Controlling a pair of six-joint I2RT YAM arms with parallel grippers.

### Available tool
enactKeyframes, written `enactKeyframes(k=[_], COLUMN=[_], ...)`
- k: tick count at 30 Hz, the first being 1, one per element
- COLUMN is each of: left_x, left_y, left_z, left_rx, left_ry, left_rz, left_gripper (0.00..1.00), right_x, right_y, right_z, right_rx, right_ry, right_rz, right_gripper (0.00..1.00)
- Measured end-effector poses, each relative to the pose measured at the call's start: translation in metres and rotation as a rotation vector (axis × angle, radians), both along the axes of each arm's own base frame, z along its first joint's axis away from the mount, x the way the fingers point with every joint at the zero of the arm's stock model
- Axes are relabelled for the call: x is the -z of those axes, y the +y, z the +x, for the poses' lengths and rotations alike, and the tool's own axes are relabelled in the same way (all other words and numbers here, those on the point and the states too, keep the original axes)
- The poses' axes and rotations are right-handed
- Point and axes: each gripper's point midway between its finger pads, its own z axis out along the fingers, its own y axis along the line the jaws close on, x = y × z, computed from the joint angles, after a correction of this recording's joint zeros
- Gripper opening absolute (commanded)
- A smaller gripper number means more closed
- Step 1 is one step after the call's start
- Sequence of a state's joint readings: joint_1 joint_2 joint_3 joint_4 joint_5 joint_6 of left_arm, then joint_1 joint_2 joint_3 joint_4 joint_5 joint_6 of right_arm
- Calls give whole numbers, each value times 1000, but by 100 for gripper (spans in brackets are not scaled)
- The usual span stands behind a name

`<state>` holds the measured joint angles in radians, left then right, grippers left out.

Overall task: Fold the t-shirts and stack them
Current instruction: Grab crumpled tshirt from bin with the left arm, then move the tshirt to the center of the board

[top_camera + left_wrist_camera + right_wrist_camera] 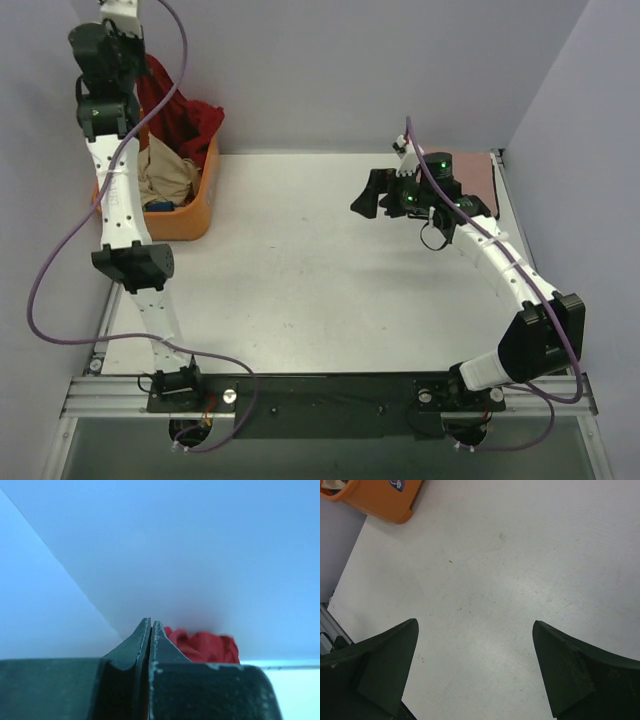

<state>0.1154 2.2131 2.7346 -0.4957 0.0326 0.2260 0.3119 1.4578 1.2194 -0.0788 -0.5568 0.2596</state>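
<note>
- While four t-shirts show, each colour counts once: dark red shirt (185,115), beige shirt (165,175), a sliver of blue shirt (160,207), dusty pink shirt (482,180).
- One orange basket (195,215) sits at ten o'clock, with the beige and blue shirts inside. The dark red shirt peaks up out of it.
- The left pincer (151,625) is pressed shut on the dark red shirt.
- The right pincer (475,624) gapes wide and empty at two o'clock, beside the flat pink shirt.
- The left arm (120,190) crosses the basket's near-left side.
- The counter (300,270) is white, and the walls (330,70) are pale lilac.

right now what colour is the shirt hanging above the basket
Dark red. The t-shirt shows best in the top external view, above the orange basket.
</note>
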Motion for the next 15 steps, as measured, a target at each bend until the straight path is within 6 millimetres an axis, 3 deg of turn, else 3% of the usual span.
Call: enactKeyframes(k=[5,9,13,15], left_x=[-131,-220,-269,-276], left_y=[-33,-86,-131,-134], left_z=[-94,-191,-274,-294], left_rx=[121,262,382,387], left_ry=[-242,-458,-608,-626], left_rz=[7,49,105,121], left_gripper=[0,0,0,0], right_x=[-37,-82,-118,-128], right_y=[11,28,48,59], right_z=[-7,-14,-24,-28], right_rx=[-30,-73,-118,-142], right_ry=[-83,-187,-278,-296], right_rz=[28,68,128,151], right_gripper=[91,91,91,92])
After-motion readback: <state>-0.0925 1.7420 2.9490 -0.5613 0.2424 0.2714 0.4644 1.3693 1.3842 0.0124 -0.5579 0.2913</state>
